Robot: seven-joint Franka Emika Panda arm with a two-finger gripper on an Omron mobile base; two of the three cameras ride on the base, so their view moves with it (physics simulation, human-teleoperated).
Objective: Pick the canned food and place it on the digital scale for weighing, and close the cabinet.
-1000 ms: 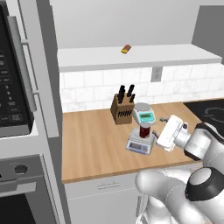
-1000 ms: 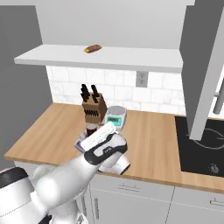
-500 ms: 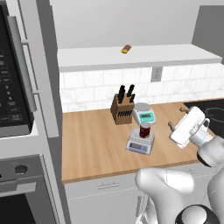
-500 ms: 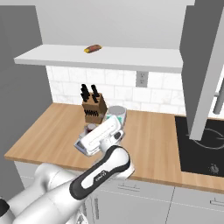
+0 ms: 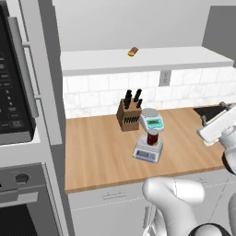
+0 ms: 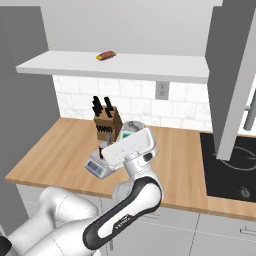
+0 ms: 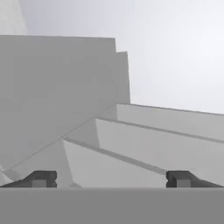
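The dark red canned food (image 5: 152,137) stands upright on the flat silver digital scale (image 5: 147,151) in the middle of the wooden counter. My gripper (image 5: 213,113) is up at the right, well clear of the can and tilted upward. The hand view has its two fingertips (image 7: 40,179) wide apart with nothing between them, so my gripper (image 7: 110,179) is open, facing grey panels and shelf edges of the cabinet. The cabinet door (image 6: 233,75) hangs open at the right, with its bar handle (image 6: 249,109) beside it. In the right base view my white hand (image 6: 129,146) covers most of the can.
A white scale with a green panel (image 5: 152,121) and a knife block (image 5: 129,113) stand just behind the digital scale. A black cooktop (image 6: 230,167) lies at the counter's right. A small brown item (image 5: 133,51) rests on the wall shelf. An oven column (image 5: 18,115) stands at the left.
My arm has swung from above the scale out to the right and upward, the hand tilting up. The can stays on the scale. The jaws stay wide.
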